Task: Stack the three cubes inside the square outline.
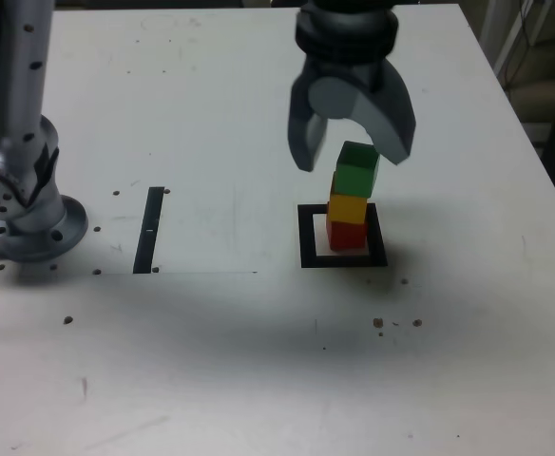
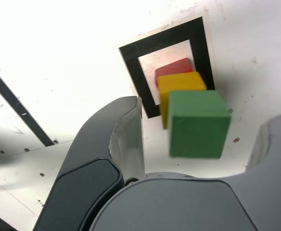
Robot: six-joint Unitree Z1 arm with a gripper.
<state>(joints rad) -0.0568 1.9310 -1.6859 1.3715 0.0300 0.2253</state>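
Gripper [image 1: 352, 142] hangs in the upper middle of the exterior view with its jaws spread wide, and it holds nothing; the wrist view shows a clear gap between each jaw and the green cube [image 2: 198, 123]. Below it, right of centre in the exterior view, the three cubes stand as one tower inside the square outline [image 1: 308, 237]: the red cube [image 1: 347, 234] at the bottom on the white centre, the yellow cube [image 1: 348, 208] on it, and the green one on top. The green cube looks a little shifted and turned against the yellow cube, so the tower is not perfectly straight. I judge that the stacking itself is done and the step in hand is the release and retreat. The next move calls for a lift straight up, with the jaws kept apart, because a sideways motion could touch the top cube and push the tower over. The thin black strip [image 1: 150, 229] at the left of centre plays no part
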